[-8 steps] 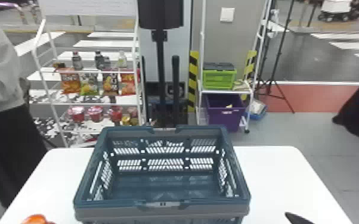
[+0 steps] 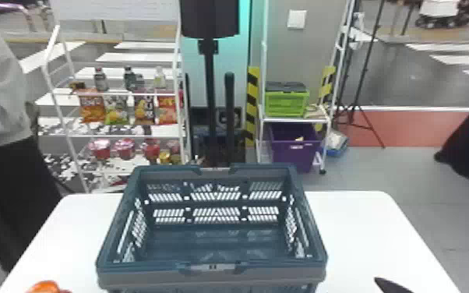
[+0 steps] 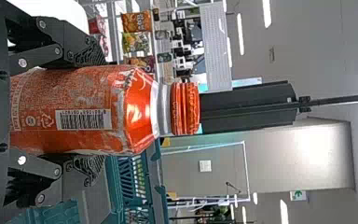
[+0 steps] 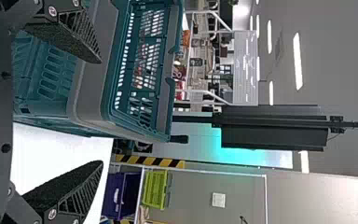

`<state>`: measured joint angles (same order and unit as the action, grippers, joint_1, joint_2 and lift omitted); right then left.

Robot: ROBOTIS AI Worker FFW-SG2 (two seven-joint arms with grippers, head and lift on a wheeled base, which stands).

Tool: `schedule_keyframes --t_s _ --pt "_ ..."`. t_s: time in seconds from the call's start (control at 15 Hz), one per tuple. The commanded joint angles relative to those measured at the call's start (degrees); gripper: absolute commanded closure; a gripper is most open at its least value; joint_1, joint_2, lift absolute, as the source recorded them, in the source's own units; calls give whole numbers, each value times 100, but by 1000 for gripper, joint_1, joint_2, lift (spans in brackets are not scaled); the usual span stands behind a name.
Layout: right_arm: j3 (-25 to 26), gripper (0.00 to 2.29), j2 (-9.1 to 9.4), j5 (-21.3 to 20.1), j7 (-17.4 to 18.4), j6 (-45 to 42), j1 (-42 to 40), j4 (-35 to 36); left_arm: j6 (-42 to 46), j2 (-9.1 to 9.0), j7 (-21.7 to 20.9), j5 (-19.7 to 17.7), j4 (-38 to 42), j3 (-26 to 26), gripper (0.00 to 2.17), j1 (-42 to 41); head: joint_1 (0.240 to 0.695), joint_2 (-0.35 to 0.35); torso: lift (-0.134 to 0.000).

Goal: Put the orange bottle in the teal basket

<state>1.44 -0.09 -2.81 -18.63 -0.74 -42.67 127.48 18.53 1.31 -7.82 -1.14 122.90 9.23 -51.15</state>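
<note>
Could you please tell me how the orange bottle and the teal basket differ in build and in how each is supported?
The orange bottle is closed by a ridged orange cap, whereas the teal basket is open at the top, with slotted walls. The bottle is held by the left gripper, while the basket rests on the white table. Both are upright.

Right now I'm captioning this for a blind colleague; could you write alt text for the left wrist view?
The left pincer holds the orange bottle upright, its cap clear of the fingers. Part of the teal basket shows past one finger; snack bags sit farther off.
</note>
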Motion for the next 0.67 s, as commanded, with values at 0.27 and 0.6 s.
schedule_keyframes --t_s 0.27,0.6 --pt "-12 124 14 0 0 0 -5 5 -3 0 -9 0 -3 18 2138 17 499 0 0" --pt "-21 124 14 9 0 -18 -49 13 -548 -8 -194 -106 726 238 2138 -9 499 0 0"
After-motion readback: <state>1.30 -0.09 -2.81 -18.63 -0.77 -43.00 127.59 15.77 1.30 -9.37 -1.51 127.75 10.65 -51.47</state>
